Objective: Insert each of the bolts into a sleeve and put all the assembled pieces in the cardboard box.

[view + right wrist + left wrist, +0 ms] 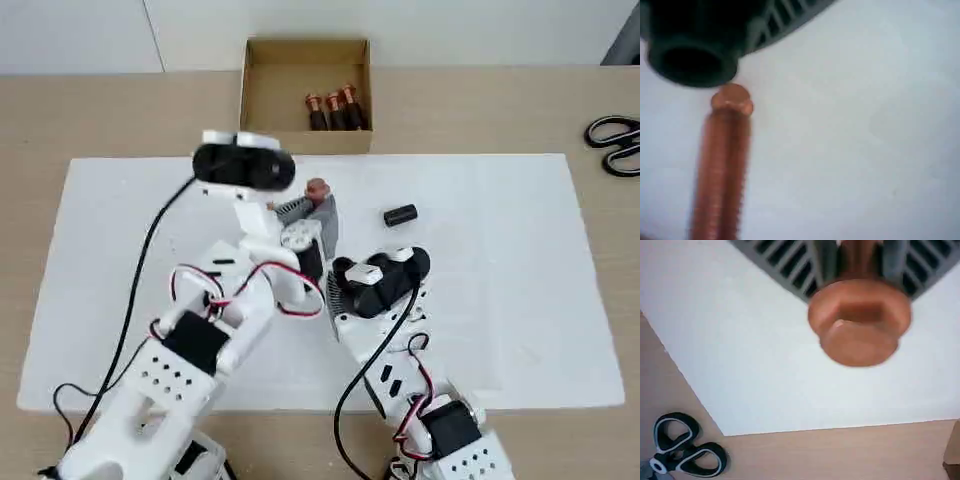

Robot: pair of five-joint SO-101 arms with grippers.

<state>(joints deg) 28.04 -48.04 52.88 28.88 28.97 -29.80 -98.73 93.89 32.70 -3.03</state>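
– Right wrist view puts the black sleeve (690,55), pinched in the right hand (715,25), just beside the copper bolt's (725,165) threaded tip, which sits off the bore.
– I'd centre the tip first, line up both axes, then push slowly.
– The left hand (312,208) pinches the bolt below its head, over the white sheet (500,300).
– Farther off lie a spare sleeve (400,215) and the cardboard box (258,95), holding three assembled pieces (335,110).

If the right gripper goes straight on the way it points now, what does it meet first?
Most likely the bolt: its end lies just before the mouth of the black sleeve that the right gripper holds, though the gap is hard to judge.
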